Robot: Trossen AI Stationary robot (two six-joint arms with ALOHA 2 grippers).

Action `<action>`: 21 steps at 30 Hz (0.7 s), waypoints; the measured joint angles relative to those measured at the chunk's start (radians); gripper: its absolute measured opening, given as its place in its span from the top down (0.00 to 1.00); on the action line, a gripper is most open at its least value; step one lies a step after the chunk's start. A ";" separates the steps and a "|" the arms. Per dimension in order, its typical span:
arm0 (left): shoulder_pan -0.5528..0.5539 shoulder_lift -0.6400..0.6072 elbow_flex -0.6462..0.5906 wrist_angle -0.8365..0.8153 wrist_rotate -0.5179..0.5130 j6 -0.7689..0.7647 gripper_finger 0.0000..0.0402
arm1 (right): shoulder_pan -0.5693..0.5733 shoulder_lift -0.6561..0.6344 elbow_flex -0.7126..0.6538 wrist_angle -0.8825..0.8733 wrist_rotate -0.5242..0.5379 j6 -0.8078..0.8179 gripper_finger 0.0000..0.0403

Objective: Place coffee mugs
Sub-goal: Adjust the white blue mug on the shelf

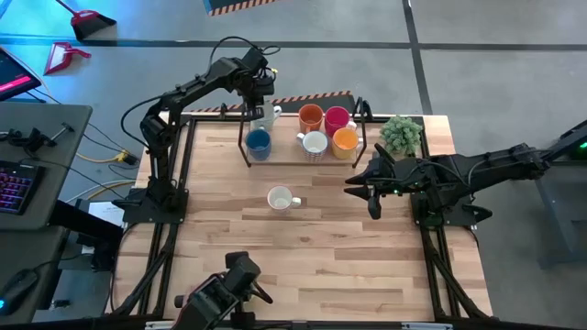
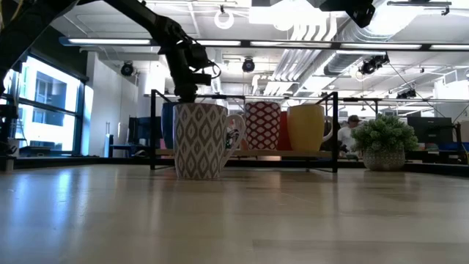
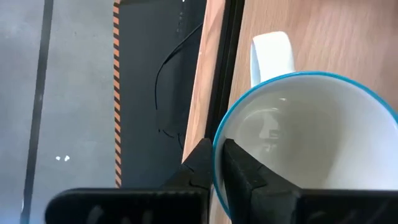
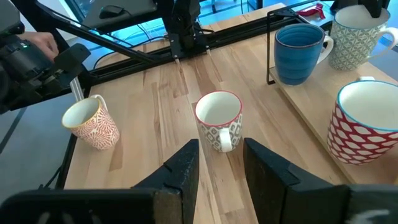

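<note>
1. A small green potted plant [image 1: 401, 136] stands at the far right corner of the wooden worktop [image 1: 321, 247].
2. A black wire rack [image 1: 303, 163] sits along the far edge.
3. A keyboard [image 1: 13, 188] lies on a side desk.

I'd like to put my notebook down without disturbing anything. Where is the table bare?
The wood in front of the lone patterned mug, toward the near edge, is bare. The rack at the back is crowded with mugs, the left gripper pinching one's rim, and the right gripper hovers beside the potted plant.
</note>
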 joint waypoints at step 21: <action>-0.014 0.000 0.000 -0.021 0.047 -0.203 0.99 | 0.000 0.000 0.000 -0.017 -0.047 -0.002 0.74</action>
